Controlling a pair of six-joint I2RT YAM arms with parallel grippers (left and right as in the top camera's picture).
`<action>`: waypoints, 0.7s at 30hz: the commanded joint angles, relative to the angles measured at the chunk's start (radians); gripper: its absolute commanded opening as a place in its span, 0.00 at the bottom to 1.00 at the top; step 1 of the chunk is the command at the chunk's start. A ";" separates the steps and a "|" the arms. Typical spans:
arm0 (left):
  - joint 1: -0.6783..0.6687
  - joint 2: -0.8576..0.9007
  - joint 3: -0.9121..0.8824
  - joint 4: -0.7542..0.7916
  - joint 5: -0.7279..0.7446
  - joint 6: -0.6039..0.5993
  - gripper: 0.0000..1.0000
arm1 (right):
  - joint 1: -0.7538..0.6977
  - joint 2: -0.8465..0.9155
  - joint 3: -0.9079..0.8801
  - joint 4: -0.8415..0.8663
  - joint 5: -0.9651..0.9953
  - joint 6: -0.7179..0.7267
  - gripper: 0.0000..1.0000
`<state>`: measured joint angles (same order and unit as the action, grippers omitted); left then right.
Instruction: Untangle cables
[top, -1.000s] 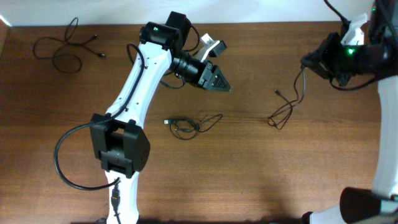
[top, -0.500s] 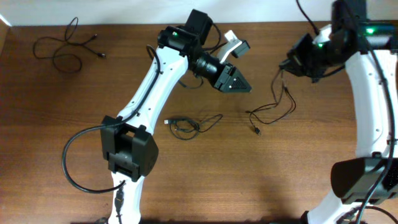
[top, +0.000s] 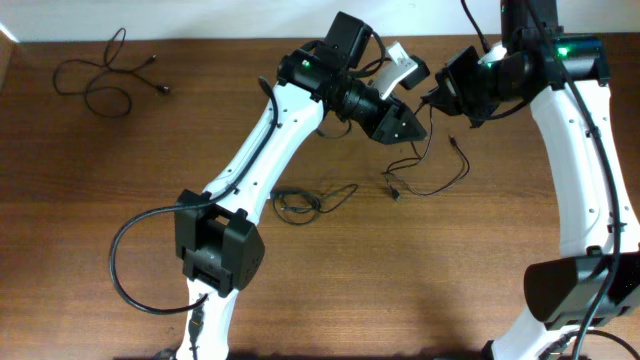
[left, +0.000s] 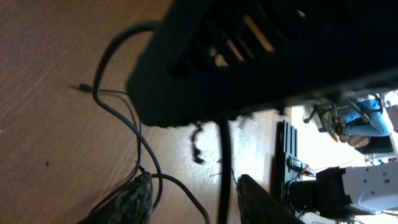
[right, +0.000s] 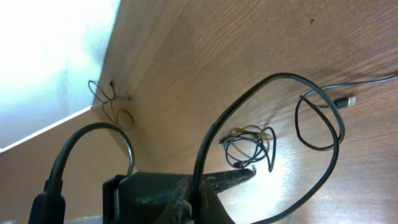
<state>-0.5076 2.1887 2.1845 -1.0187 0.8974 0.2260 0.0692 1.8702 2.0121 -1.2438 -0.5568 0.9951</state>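
Currently the right gripper (top: 442, 100) is clamped on one cable (right: 339, 138), which hangs off it in a loop, lower end trailing on the table (top: 500, 280). The left gripper (left: 193, 190) sits just beside it, fingers partly apart (a strand runs through the gap). A coiled bundle (top: 298, 203) lies mid-table. The third cable (top: 100, 80) is in the far left corner, well apart.

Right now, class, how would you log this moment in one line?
Left gripper: open, held cable between jaws | Right gripper: shut on held cable | Other bundle: lying loose, apart
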 joint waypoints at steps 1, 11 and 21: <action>0.003 -0.001 0.019 0.005 -0.019 -0.036 0.32 | 0.000 0.001 0.007 0.005 -0.019 0.035 0.04; 0.003 -0.001 0.019 0.003 -0.109 -0.083 0.14 | -0.004 0.001 0.007 0.028 -0.023 0.040 0.04; 0.005 -0.031 0.077 0.007 -0.112 -0.153 0.00 | -0.045 0.001 0.007 0.020 -0.023 -0.111 0.35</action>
<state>-0.5083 2.1887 2.1925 -1.0149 0.7948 0.1055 0.0437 1.8702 2.0121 -1.2186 -0.5739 0.9802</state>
